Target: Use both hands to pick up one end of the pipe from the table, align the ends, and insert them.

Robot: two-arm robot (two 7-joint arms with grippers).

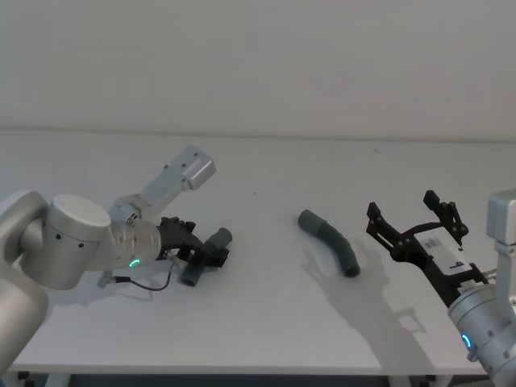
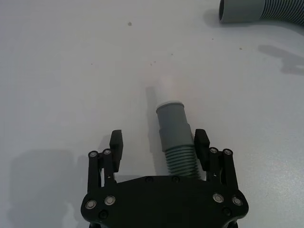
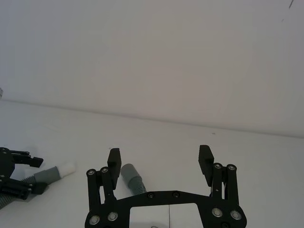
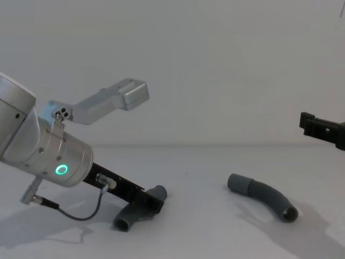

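- The left gripper [image 1: 197,248] is reaching low over the bench [image 1: 266,339] and straddling the white-tipped pipe piece [image 1: 206,256], which is lying flat on the robot's left side.
- In the left wrist view its fingers [image 2: 117,145] are standing spread. The pipe is lying between them, close against one finger with a clear gap to the other, so nothing is being pinched yet.
- The fingers are sitting level with the join between the ribbed middle [image 2: 180,160] and the smooth grey cuff [image 2: 173,126]. The white tip [image 3: 66,167] is pointing away from the palm.
- The plain grey pipe piece [image 1: 329,240] is resting on the bench well apart, toward the right, with its curve lying flat.
- The right gripper [image 1: 407,214] is hovering above the bench just beyond that piece, with its jaws wide apart and empty.
- Both pieces are probably light plastic. The ribbed section is likely bending and squashing under pressure, while the cuffs are looking stiff but smooth and perhaps slippery.
- The better hold is seeming to be on the cuff, or right where the ribs meet it, leaving the tip free for mating. A grip on the mid-ribs risks letting the end droop and spoiling the alignment.
- Round stock may be rolling as the jaws close, so centring it first is looking wise.
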